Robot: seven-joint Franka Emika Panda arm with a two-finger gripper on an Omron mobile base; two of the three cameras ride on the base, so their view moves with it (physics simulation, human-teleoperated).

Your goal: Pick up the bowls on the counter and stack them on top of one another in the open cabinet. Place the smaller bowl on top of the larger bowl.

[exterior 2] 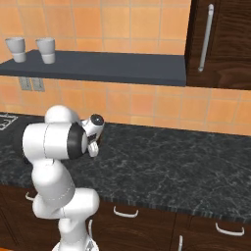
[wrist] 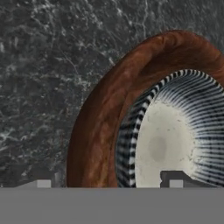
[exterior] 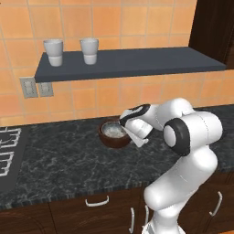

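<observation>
From the left, the small bowl (exterior: 113, 131) is sitting inside the brown bowl (exterior: 108, 140) on the counter (exterior: 64, 160), not the shelf (exterior: 137, 61).

Close up, the gripper (wrist: 105, 183) is spreading its fingers astride the brown rim, so lifting could tip both bowls.

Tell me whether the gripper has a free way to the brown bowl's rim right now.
Probably yes. The gripper hangs right above the larger bowl on the counter; its fingertips seem to straddle the near rim, and the smaller bowl sits inside.

Smaller bowl (wrist: 175, 140) nested inside larger bowl (wrist: 100, 127) on counter (exterior: 64, 160)
</observation>
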